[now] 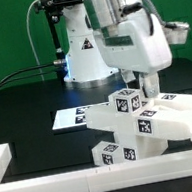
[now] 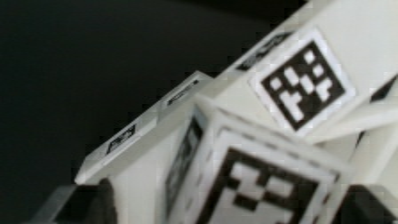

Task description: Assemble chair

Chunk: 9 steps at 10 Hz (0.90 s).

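The black worktop spreads beneath me, edged near the camera by a low white border rail. My white arm reaches down from the far side over the chair, a stepped stack of white blocky pieces with black-and-white tags, standing toward the exterior view's right, near the front rail. Just beyond it, to the exterior view's left, the marker board lies flat. My pincer hangs close beside the chair's upper cube; the log-free look from the wrist shows tagged faces filling the view, and my fingers stand apart, gripping nothing.
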Available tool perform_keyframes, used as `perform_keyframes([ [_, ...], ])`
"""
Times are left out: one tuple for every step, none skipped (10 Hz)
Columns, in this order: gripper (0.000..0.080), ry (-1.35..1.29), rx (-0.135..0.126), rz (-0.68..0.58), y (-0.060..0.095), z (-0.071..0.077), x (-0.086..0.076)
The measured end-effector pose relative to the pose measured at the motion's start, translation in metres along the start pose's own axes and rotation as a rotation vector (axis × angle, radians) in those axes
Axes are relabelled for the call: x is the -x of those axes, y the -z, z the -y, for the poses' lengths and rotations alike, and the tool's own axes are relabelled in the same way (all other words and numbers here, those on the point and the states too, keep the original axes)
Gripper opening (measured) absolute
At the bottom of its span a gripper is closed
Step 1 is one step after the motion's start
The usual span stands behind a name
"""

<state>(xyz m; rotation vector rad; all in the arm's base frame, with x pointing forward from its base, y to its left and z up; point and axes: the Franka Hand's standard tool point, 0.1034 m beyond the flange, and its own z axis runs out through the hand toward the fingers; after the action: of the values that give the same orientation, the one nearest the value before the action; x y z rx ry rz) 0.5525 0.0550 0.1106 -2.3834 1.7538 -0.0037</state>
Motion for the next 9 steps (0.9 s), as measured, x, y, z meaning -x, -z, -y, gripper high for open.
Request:
perform_keyframes([
  [0.0609, 0.111, -0.011, 0.000, 0.007, 0.004, 0.000],
  [0.0643, 0.271, -0.012, 0.003, 0.013, 0.007, 0.002],
  [0.0648, 0.412, -0.003, -0.004, 0.015, 0.011, 0.005],
  [0.0648, 0.464, -0.001, -0.005, 0.014, 0.010, 0.004],
  [0.0649, 0.515, 0.000, -0.006, 0.014, 0.010, 0.003],
  [0.0649, 0.601, 0.005, -0.007, 0.013, 0.009, 0.003],
  [0.0649, 0.756, 0.050, -0.018, 0.007, 0.007, 0.005],
  [0.0649, 0.966, 0.085, -0.023, 0.003, 0.005, 0.004],
  [0.0649, 1.047, 0.099, -0.016, 0.001, 0.003, 0.004],
])
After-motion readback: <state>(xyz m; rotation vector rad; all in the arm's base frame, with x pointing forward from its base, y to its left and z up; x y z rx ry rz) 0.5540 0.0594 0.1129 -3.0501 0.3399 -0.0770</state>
